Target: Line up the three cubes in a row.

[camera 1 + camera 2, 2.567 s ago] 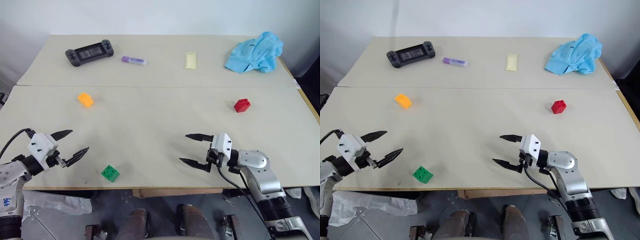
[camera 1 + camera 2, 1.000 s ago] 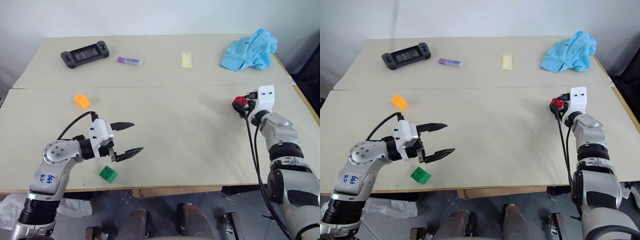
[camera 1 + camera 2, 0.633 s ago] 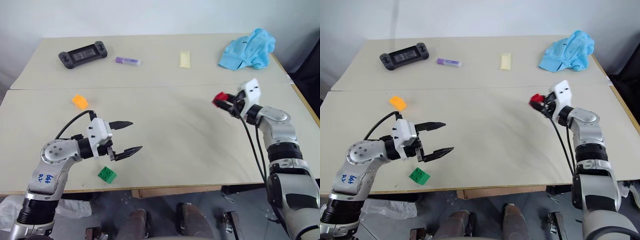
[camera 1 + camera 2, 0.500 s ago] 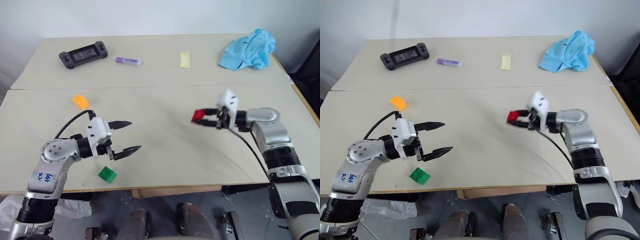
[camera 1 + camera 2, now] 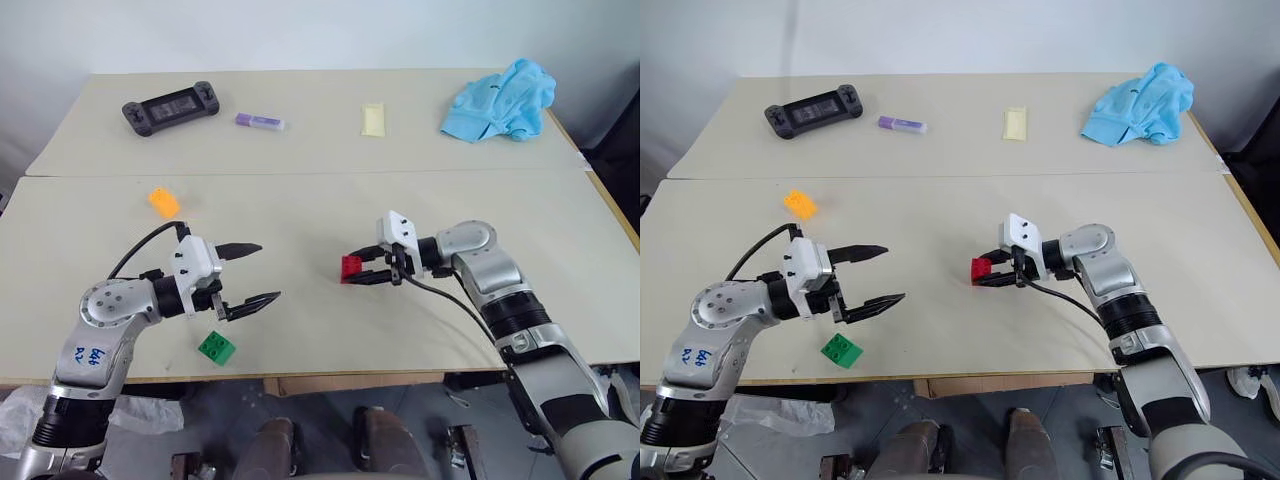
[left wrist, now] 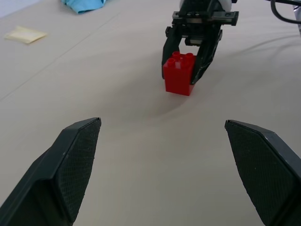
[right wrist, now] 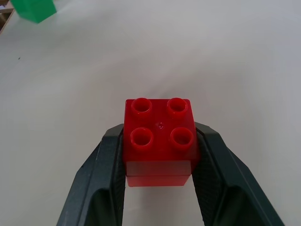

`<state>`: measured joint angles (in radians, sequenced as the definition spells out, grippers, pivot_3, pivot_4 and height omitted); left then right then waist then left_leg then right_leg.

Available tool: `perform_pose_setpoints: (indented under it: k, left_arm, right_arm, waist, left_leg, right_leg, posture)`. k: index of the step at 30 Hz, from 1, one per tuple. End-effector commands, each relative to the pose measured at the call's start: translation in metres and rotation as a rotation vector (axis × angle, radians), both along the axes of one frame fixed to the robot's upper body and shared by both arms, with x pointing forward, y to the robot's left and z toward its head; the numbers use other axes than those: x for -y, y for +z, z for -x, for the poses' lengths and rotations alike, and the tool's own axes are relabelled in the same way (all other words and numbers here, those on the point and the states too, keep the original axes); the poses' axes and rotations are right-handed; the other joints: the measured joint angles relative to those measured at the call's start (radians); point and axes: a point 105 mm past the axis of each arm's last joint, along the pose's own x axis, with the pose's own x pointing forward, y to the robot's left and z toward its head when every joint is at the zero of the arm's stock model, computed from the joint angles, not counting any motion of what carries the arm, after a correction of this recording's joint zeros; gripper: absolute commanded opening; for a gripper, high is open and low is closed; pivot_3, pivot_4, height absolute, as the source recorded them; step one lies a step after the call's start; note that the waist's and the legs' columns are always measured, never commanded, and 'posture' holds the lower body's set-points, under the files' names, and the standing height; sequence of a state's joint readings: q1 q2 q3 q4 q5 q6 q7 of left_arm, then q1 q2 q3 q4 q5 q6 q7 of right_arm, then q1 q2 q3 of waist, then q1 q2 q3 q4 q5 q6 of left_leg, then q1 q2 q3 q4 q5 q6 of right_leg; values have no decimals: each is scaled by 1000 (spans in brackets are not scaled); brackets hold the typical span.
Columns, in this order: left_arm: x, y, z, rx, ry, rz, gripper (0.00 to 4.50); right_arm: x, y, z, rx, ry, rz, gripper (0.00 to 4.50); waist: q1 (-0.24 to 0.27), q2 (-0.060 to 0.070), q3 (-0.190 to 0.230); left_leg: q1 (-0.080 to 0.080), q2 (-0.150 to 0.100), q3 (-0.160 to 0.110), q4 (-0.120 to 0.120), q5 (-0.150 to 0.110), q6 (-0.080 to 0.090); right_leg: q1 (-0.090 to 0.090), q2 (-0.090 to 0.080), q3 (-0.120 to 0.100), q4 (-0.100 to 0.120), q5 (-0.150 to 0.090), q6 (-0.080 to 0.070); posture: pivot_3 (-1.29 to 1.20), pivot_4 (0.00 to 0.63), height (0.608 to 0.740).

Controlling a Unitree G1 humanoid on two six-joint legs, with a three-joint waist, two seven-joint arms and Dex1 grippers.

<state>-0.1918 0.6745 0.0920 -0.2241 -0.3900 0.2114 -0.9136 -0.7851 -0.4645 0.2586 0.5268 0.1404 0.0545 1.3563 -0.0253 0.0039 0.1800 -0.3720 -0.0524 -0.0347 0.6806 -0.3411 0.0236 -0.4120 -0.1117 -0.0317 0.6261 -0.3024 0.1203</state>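
The red cube [image 5: 351,266] has travelled from the right side of the tabletop [image 5: 300,210] to its middle, carried by the right gripper [image 5: 366,268], whose jaws are clamped on its two sides. In the left wrist view it sits low, at or just above the surface; contact cannot be told. The green cube [image 5: 218,347] lies near the front edge on the left, the orange cube [image 5: 163,202] farther back on the left, both well apart from the red one. The left gripper [image 5: 254,272] hovers just above and beyond the green cube, jaws spread wide and empty. The step in hand seems to be placing the red cube; next it needs releasing, then the green cube brought beside it.
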Motion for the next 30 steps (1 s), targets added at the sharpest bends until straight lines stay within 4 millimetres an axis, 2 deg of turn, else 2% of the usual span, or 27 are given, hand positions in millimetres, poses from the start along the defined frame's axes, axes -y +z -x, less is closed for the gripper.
perform_pose_setpoints:
  k: [1,3,7,12,17,18,19,20,23,26,28,30]
  left_arm:
    - [-3,15,1,70,12,-8,4500]
    - [-4,16,1,76,21,-9,4500]
    - [-9,19,-1,80,47,-1,4500]
    - [-30,21,1,59,119,21,4500]
    - [-87,17,15,10,307,59,4500]
    - [-105,13,21,-6,362,54,4500]
    - [-123,12,34,-7,395,94,4500]
    - [-145,2,49,-40,453,82,4500]
    - [-179,-22,84,-142,547,22,4500]
    - [-198,-40,114,-217,589,-40,4500]
    - [-199,-48,130,-259,564,-69,4500]
    - [-190,-49,136,-254,526,-72,4500]
  right_arm:
    - [3,-3,0,30,16,17,1495]
    - [4,-4,-3,25,7,16,1495]
    - [5,-1,-5,43,13,7,2774]
    - [14,16,-2,87,51,18,4489]
    - [17,53,17,178,176,-99,4489]
    - [16,58,23,213,212,-136,4489]
    - [15,62,32,222,253,-200,4489]
    - [12,64,39,251,279,-260,4489]
    - [7,62,46,265,268,-374,4489]
    - [3,44,59,243,345,-339,4489]
    - [2,37,67,212,395,-317,4489]
    - [2,35,68,195,402,-318,4489]
  waist:
    - [0,0,0]
    - [0,0,0]
    - [0,0,0]
    - [-2,0,0]
    - [-5,1,0]
    - [-4,1,0]
    - [-5,1,0]
    - [-6,1,0]
    - [-5,0,0]
    - [5,0,1]
    - [13,0,1]
    - [19,0,1]
  left_leg:
    - [0,0,0,0,0,0]
    - [0,0,0,0,0,0]
    - [0,0,-1,0,0,0]
    - [0,0,-1,0,0,0]
    - [0,1,-1,-1,0,-1]
    - [0,1,-1,-1,0,-1]
    - [0,1,-1,-1,-1,-1]
    - [0,2,-1,-1,-1,-1]
    - [1,3,-1,-3,-2,-2]
    - [1,2,-1,-2,-3,0]
    - [1,1,-2,0,-4,1]
    - [1,1,-2,0,-4,2]
  right_leg:
    - [0,0,0,0,0,0]
    - [0,0,0,0,0,0]
    - [1,0,-1,0,0,0]
    - [0,0,-1,0,0,0]
    - [0,0,-1,-1,0,-1]
    - [0,0,-2,-1,0,-1]
    - [0,0,-2,-1,-1,-1]
    - [0,0,-2,-1,-1,-1]
    - [2,1,-4,-4,-1,-2]
    - [2,-1,-4,-5,-1,-2]
    - [4,-3,-5,-7,-1,-2]
    - [4,-3,-5,-7,-1,-2]
  posture:
    - [0,150,740]
    - [0,150,740]
    - [0,150,740]
    - [0,150,740]
    - [0,150,740]
    - [0,150,740]
    - [0,150,740]
    - [0,150,740]
    - [0,150,740]
    - [0,150,740]
    - [0,150,740]
    - [0,150,740]
